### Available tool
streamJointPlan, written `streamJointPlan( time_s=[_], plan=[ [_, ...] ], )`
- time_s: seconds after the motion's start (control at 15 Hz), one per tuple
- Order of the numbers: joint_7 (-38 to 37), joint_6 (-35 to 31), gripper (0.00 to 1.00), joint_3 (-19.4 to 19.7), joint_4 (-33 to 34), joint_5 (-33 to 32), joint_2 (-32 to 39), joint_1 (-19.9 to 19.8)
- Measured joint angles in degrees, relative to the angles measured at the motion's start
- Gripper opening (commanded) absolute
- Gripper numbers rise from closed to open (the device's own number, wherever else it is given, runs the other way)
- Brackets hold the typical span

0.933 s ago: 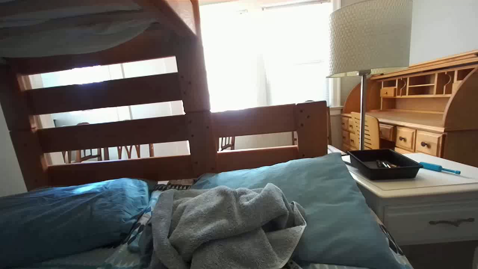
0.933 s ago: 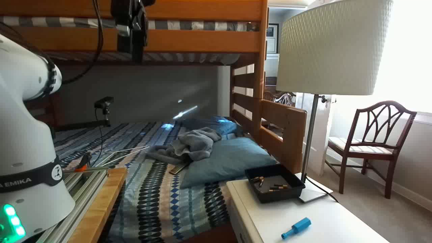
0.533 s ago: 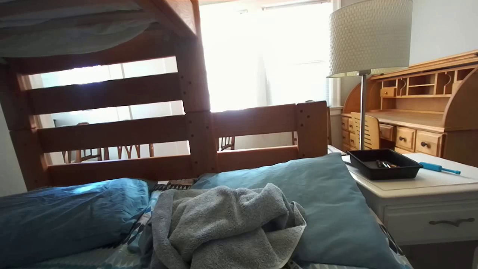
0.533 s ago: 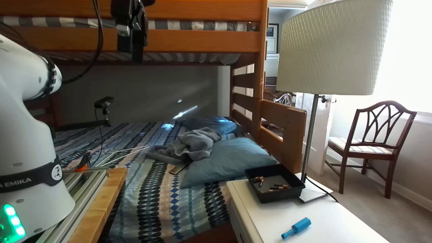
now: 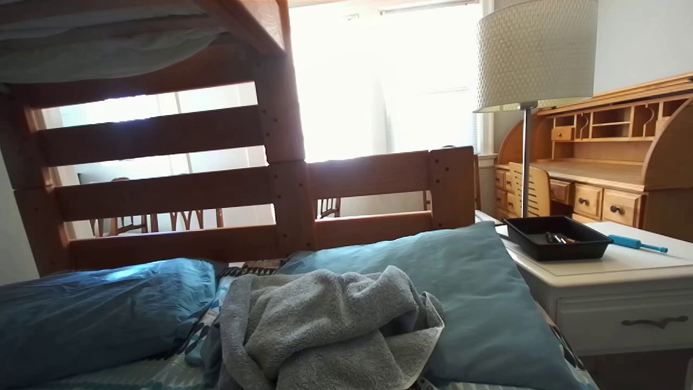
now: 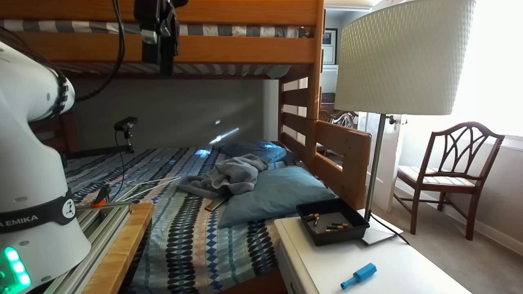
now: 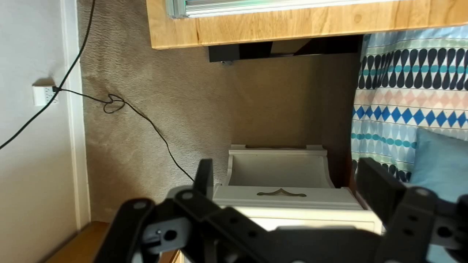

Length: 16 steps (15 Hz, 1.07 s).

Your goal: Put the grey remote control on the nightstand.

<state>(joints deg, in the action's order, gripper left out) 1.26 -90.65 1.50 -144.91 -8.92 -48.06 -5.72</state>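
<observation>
The grey remote control (image 6: 216,203) lies on the patterned bed, partly under the grey towel and beside the blue pillow. A small corner of the remote (image 5: 424,384) shows at the bottom edge in an exterior view; it is out of view in the wrist view. The white nightstand (image 5: 622,319) stands beside the bed; its pale top (image 6: 400,267) and its drawer front (image 7: 245,197) also show. My gripper (image 7: 287,175) is open and empty, its fingers wide apart in the wrist view. In an exterior view the gripper (image 6: 161,51) hangs high, in front of the upper bunk.
A black tray (image 6: 333,222) with small items and a blue tool (image 6: 359,276) sit on the nightstand. A lamp (image 6: 376,163) stands behind. The grey towel (image 5: 330,325) and blue pillow (image 5: 476,303) lie on the bed. The upper bunk rail (image 6: 245,49) is overhead.
</observation>
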Motion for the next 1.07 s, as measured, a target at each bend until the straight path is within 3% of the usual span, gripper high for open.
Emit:
streamJointPlan(
  time_s=[0.27, 0.47, 1.07],
  plan=[
    [0.00, -0.55, 1.00, 0.03, 0.00, 0.01, 0.00, 0.34],
    [1.06, -6.11, 1.00, 0.09, -0.61, 0.72, 0.04, 3.01],
    [7.27, -24.65, 1.00, -4.30, -4.26, 11.29, 5.46, 19.96]
  ],
)
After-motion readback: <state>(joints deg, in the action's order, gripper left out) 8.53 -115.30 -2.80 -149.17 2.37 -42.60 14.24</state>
